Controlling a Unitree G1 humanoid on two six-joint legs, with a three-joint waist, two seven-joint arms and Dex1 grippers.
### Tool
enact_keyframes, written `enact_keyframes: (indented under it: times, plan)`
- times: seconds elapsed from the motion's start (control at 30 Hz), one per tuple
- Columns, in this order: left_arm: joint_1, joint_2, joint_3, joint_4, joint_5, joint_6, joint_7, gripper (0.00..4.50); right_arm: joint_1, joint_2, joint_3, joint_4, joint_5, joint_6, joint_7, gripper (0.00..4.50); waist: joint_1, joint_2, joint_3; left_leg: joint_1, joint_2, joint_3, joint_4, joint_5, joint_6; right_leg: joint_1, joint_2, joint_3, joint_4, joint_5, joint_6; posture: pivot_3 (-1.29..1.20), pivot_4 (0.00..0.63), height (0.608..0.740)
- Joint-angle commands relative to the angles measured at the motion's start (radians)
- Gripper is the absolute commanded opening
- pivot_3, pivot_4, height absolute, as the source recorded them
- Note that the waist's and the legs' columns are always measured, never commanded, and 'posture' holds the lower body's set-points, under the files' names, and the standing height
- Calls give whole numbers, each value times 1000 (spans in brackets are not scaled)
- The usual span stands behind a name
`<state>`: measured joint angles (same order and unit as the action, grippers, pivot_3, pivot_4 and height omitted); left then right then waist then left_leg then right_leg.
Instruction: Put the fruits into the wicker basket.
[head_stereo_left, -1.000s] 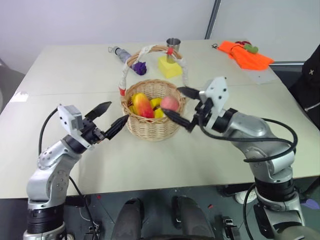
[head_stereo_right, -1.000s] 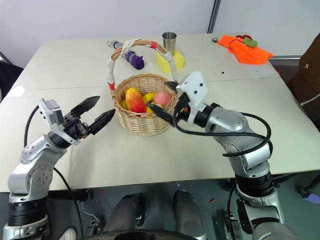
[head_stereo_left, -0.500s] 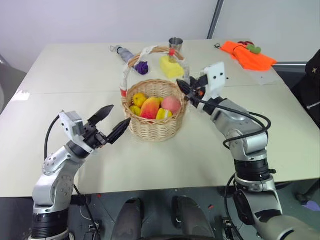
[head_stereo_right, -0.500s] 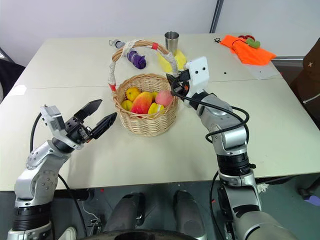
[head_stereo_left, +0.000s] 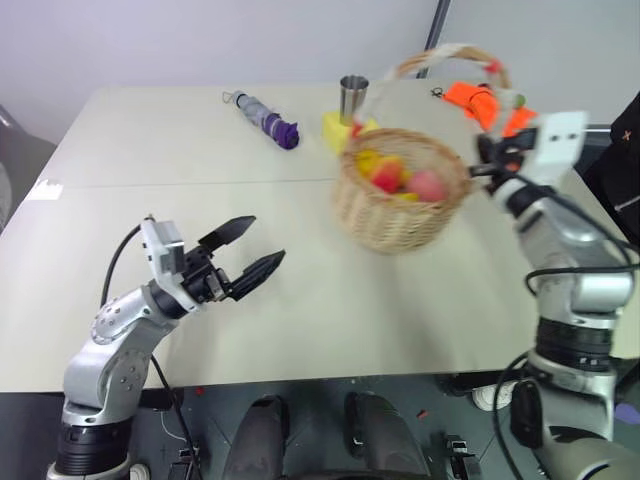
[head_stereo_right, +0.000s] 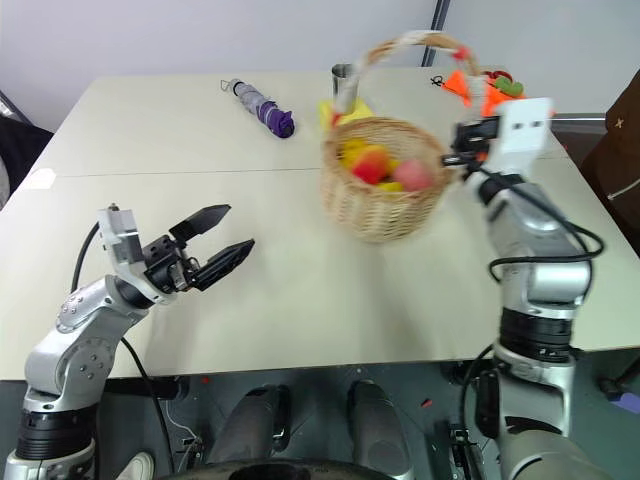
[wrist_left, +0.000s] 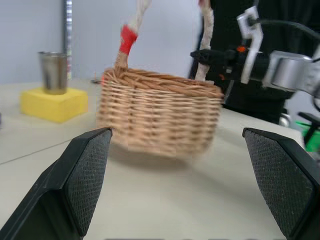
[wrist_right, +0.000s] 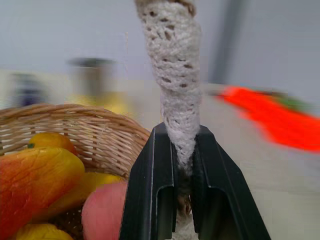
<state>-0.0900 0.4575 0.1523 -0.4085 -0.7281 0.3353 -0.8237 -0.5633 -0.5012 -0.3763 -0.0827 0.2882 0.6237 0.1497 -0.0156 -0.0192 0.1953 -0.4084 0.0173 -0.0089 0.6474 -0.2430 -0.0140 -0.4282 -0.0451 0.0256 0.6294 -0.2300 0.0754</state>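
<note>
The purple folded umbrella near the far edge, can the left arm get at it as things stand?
Probably yes. The left tool is open and holds nothing, and bare table lies between it and the purple umbrella; the wicker basket sits off to the right.

I can read no text, label, brand, number or sign on anything here.
</note>
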Motion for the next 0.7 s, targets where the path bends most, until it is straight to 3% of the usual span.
enact_keyframes:
  times: [0.03,0.13,0.23,0.37,0.53,0.7]
  plan:
    - [-31,-3,-47,-38,10,-4,-8,4500,-37,-43,-74,135,-36,-96,-53,59,-6,0,0,0,0,0,0,0,0,0,1,1,0,0,0,0,150,740]
    - [-39,-8,-73,-37,20,-7,-6,4500,-54,-68,-84,242,-37,-155,-36,59,-7,1,0,1,0,1,-1,0,0,0,1,1,1,0,0,0,150,740]
    - [-42,-11,-88,-37,30,-12,-4,4500,-59,-81,-83,288,-25,-189,-7,1181,-5,1,0,1,0,0,-1,0,0,0,1,1,1,0,0,0,150,740]
    - [-36,-6,-81,-34,51,-23,9,4500,-10,-97,-86,237,-7,-189,41,3209,-2,1,0,1,0,0,0,0,0,0,1,1,1,0,1,0,150,740]
    - [-6,11,-32,2,94,-56,30,4500,159,-115,-105,96,4,-244,132,3209,3,1,0,0,0,0,-1,0,0,0,1,1,1,-1,3,0,150,740]
    - [47,54,68,89,140,-80,59,4500,338,-100,-200,-61,139,-293,267,3209,0,1,0,1,0,0,-1,0,0,0,1,2,1,-1,3,0,150,740]
